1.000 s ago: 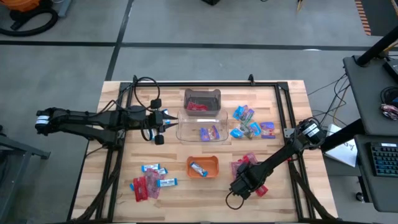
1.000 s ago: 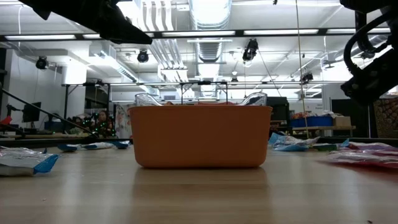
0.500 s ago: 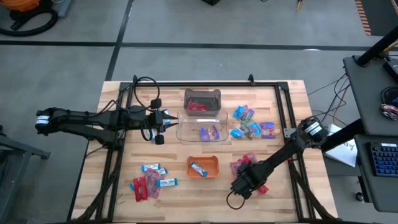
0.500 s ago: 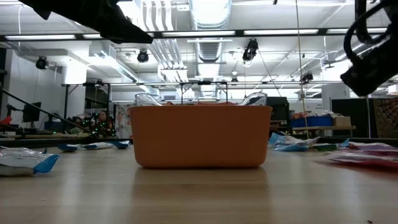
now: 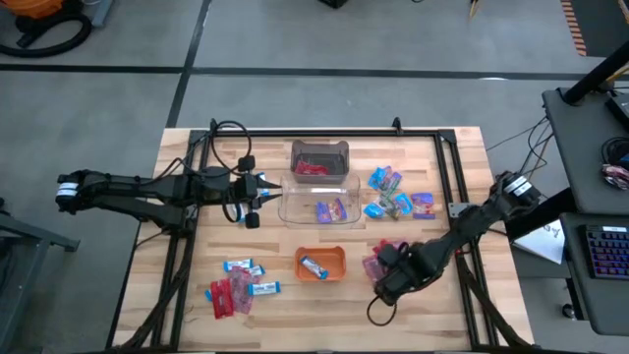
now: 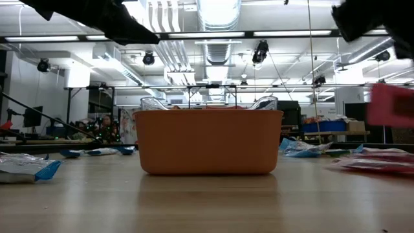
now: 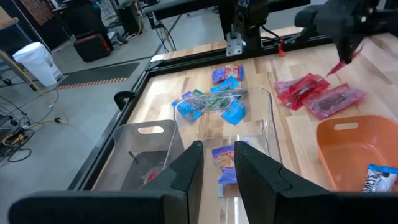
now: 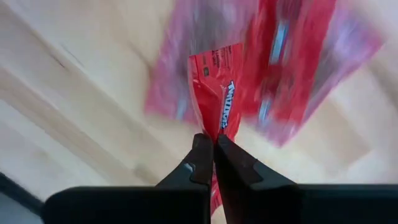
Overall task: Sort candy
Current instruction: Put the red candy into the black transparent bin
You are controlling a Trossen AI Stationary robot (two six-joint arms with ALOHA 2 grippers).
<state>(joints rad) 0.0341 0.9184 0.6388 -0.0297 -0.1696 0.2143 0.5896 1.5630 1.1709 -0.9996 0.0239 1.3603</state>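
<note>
My right gripper hangs over the near right of the table, shut on one red candy packet, above a pile of red packets. In the low view that packet hangs clear of the table. My left gripper waits open beside the clear bins at the far left. One bin holds red candy, the other purple candy. The orange tray holds a blue-and-white bar. More candy lies at the far right and near left. My right gripper pinches the red packet near its middle between its two fingers, which come from above and point down. The packet hangs from the fingers, lifted clear of the pile and the table.
A dark frame runs around the table's work area. The orange tray stands in front of the low camera and hides the bins behind it. Bare wood shows along the near edge between the tray and the piles.
My right gripper has risen from the red pile, shifting a little toward the table's far side, and has taken one red packet up with it. The packet now hangs clear of the table; the other red packets lie where they were.
</note>
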